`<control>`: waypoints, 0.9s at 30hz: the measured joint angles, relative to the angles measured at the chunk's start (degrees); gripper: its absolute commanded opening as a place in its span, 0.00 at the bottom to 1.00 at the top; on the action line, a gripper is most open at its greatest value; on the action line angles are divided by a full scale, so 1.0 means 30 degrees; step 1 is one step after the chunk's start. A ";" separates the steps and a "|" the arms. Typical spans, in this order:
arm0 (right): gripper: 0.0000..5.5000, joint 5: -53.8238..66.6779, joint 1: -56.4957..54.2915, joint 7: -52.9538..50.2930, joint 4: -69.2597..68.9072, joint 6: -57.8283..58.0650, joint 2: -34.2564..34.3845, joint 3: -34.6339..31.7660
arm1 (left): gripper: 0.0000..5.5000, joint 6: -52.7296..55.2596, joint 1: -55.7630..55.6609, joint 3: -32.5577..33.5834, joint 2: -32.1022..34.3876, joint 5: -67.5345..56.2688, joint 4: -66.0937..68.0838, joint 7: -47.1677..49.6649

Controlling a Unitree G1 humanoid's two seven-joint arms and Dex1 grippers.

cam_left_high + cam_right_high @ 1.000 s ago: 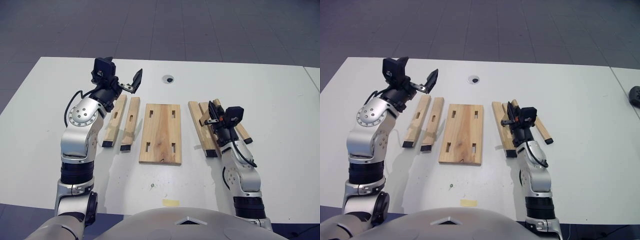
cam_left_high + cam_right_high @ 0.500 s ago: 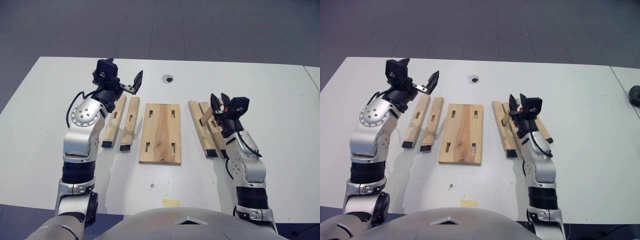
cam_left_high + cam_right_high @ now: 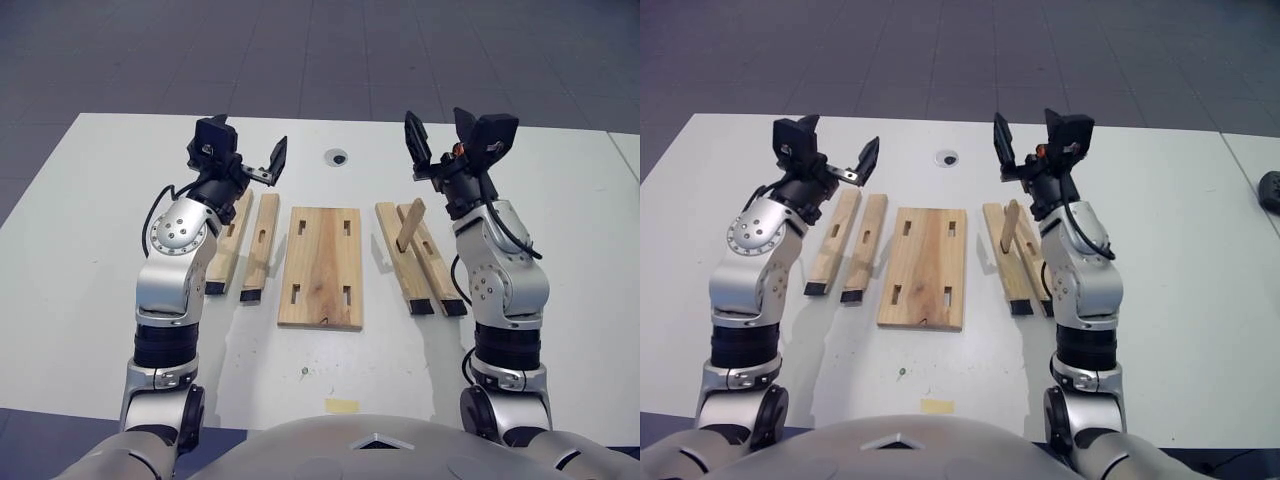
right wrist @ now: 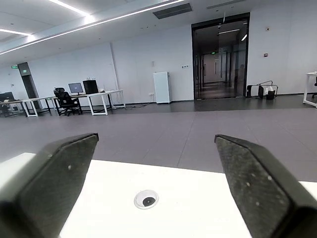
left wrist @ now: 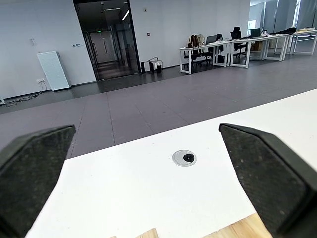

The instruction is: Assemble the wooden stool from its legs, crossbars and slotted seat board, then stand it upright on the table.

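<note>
Meanwhile, the stool lies in pieces on the white table (image 3: 90, 210), with both arms raised above the far half of the work area. The slotted seat board (image 3: 320, 268) lies flat at the centre, its four slots facing up.

To the robot's left of the board, the left outer leg (image 3: 235, 225) and the left inner leg (image 3: 262, 240) lie side by side, near each other but not touching, each with a black cap at its near end. The left arm crosses in front of part of the outer one.

To the right of the board, the right inner leg (image 3: 397, 255) and the right outer leg (image 3: 432, 272) lie close together, also black-capped at the near end. A short crossbar (image 3: 408, 226) stands in the slot of the inner one, one end up.

The left gripper (image 3: 248, 145) hovers over the far ends of the left legs, fingers spread wide and holding nothing. The right gripper (image 3: 435, 125) hangs above and beyond the far ends of the right legs, fingers likewise apart and empty.

Both wrist views look between spread black fingertips (image 5: 34, 168) across the tabletop toward a round cable grommet (image 3: 337, 157) set in the table beyond the board. A strip of yellow tape (image 3: 341, 405) sits near the table's front edge.
</note>
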 measured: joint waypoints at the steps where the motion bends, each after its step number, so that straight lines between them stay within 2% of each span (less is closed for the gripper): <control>1: 0.93 -0.0107 0.0115 0.0207 0.0599 -0.0043 -0.0025 0.0019 | 0.98 -0.0014 0.0058 -0.0046 -0.0102 0.0023 0.0001 0.0036; 3: 0.97 -0.0240 0.0284 0.0397 0.1302 -0.0127 -0.0070 0.0038 | 0.98 -0.0033 0.0126 -0.0113 -0.0128 0.0138 0.0000 0.0095; 12: 0.97 -0.0934 0.0297 0.1320 0.3372 -0.1607 -0.0147 0.0378 | 0.98 -0.0101 0.0218 -0.0165 -0.0280 0.0314 0.0000 0.0174; 19: 0.97 -0.1032 0.0191 0.1430 0.2962 -0.1588 -0.0191 0.0308 | 0.98 -0.0135 0.0239 -0.0262 -0.0336 0.0348 0.0000 0.0177; 27: 0.97 -0.0190 -0.1637 0.0985 0.0674 -0.0224 -0.0272 -0.0110 | 0.98 -0.0171 0.0242 -0.0273 -0.0447 0.0356 0.0000 0.0178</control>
